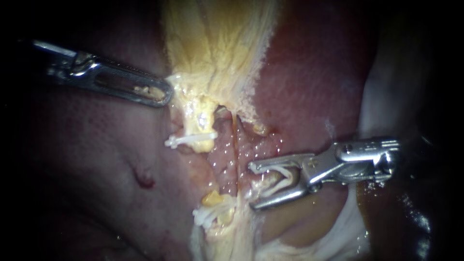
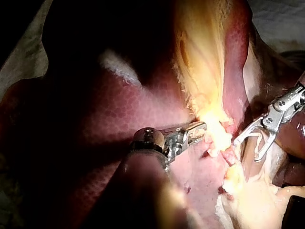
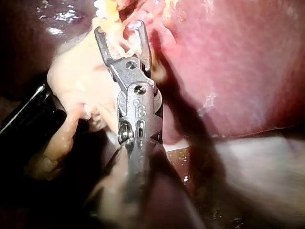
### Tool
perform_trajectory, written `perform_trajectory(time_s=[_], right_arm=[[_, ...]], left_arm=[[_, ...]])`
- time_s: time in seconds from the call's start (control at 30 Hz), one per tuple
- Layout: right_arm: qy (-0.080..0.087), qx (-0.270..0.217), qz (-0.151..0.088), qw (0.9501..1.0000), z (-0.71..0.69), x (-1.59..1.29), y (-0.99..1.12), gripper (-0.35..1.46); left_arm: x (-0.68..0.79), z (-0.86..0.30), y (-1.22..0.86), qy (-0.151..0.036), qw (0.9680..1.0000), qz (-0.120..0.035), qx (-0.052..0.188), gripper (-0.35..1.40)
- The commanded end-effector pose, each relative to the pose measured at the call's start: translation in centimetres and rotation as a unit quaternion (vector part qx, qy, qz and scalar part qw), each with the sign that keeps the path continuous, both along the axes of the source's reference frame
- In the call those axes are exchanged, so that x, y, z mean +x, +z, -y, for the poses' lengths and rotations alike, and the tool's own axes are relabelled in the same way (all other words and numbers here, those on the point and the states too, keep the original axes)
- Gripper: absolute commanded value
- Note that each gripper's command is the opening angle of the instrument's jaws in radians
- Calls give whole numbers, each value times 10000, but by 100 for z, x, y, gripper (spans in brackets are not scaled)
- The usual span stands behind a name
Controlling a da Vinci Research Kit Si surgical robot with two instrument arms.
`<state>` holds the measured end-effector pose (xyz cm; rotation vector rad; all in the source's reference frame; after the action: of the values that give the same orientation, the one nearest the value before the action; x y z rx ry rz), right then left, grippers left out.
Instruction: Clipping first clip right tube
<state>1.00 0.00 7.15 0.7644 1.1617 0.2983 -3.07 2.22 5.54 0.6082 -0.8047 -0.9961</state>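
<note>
My right instrument [image 1: 252, 186] comes in from the right, its jaws standing wide around a white clip [image 1: 285, 180] that touches both of them. The clip's mouth faces a thin reddish tube [image 1: 235, 150] running down just left of the jaw tips, apart from it. In the right wrist view the same jaws [image 3: 120, 29] hold the clip [image 3: 125, 47] against pale yellow tissue. My left instrument [image 1: 162, 93] reaches in from the upper left, its jaws shut on the edge of the yellow gallbladder [image 1: 217, 43]. Its jaws [image 2: 199, 128] also meet that tissue in the left wrist view.
Three white clips lie left of the thin tube, one higher [image 1: 189, 140] on a yellowish tube and two close together lower [image 1: 207, 216]. Dark red liver [image 1: 96, 159] with a small red spot [image 1: 144, 181] surrounds the site. A dark rod [image 3: 24, 124] lies beside my right instrument.
</note>
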Motion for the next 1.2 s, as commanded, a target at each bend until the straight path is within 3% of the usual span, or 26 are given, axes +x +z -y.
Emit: perform_trajectory(time_s=[0.03, 1.2], right_arm=[[-6, 19, 18, 10000, 0, 0, 2, 50], [-15, 43, 59, 10000, 8, 23, 31, 50]], left_arm=[[0, 0, 0, 0, 10000, 1, 0, -35], [1, 0, 0, 2, 10000, 1, -1, -35]])
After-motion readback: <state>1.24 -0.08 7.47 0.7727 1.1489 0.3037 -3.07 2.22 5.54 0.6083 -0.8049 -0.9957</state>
